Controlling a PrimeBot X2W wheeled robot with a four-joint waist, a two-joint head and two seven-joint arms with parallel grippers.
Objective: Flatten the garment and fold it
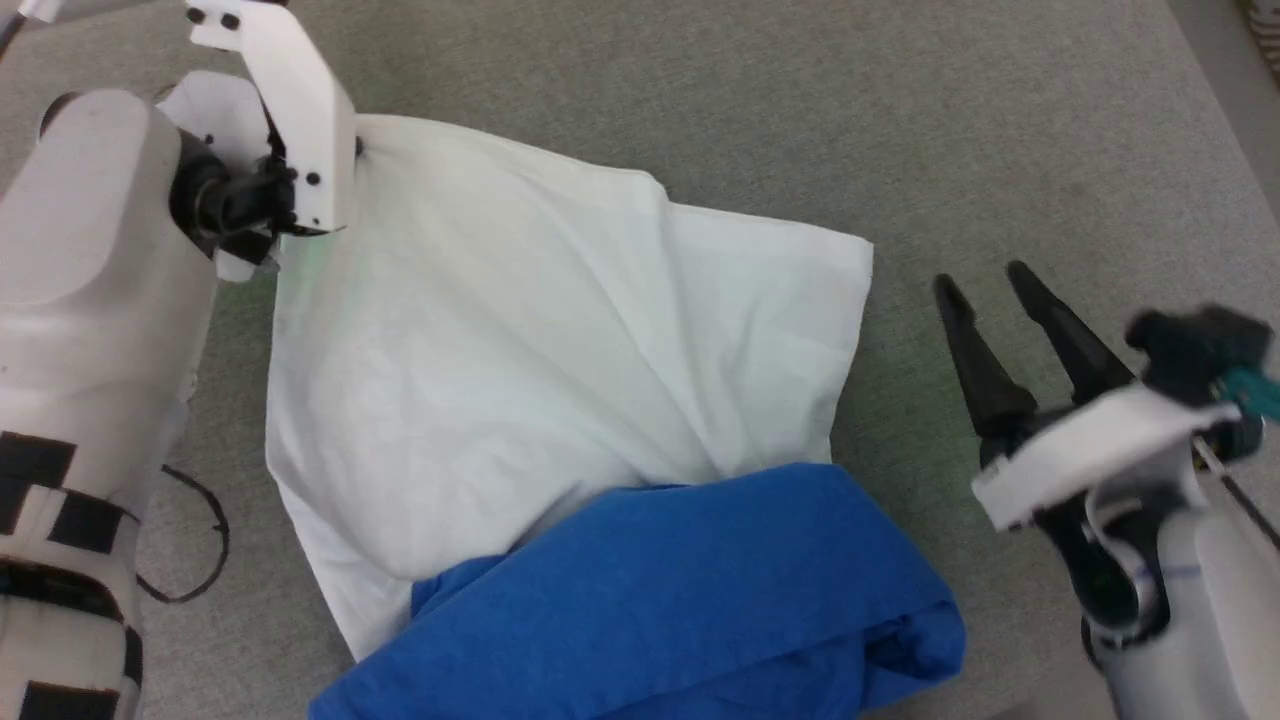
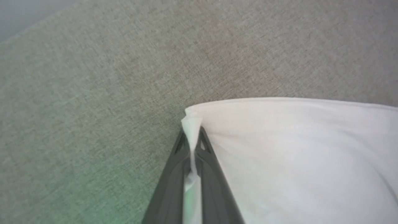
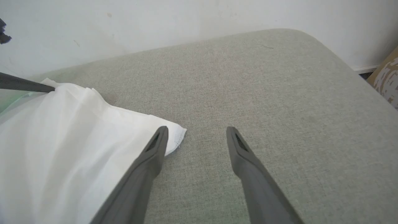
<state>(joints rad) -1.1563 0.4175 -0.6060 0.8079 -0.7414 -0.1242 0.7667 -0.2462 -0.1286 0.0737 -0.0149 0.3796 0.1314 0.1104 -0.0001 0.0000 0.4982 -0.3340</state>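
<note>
The garment (image 1: pixel 520 350) lies crumpled on the grey cushion, its white body spread across the middle and a blue sleeve (image 1: pixel 680 590) bunched at the near edge. My left gripper (image 1: pixel 355 148) is at the garment's far-left corner, shut on a pinch of white cloth. In the left wrist view the two fingers (image 2: pixel 214 174) press together with the garment's hem (image 2: pixel 190 130) squeezed between them. My right gripper (image 1: pixel 982 280) stands open to the right of the garment, above bare cushion. In the right wrist view, the right gripper (image 3: pixel 197 130) is beside the garment's white corner (image 3: pixel 175 137), not touching it.
The grey upholstered surface (image 1: pixel 900 120) runs far and right of the garment. A white wall (image 3: pixel 155 18) stands behind its rounded far edge. A brown patterned object (image 3: pixel 387 77) sits past the right edge. A black cable loop (image 1: pixel 200 540) hangs by my left forearm.
</note>
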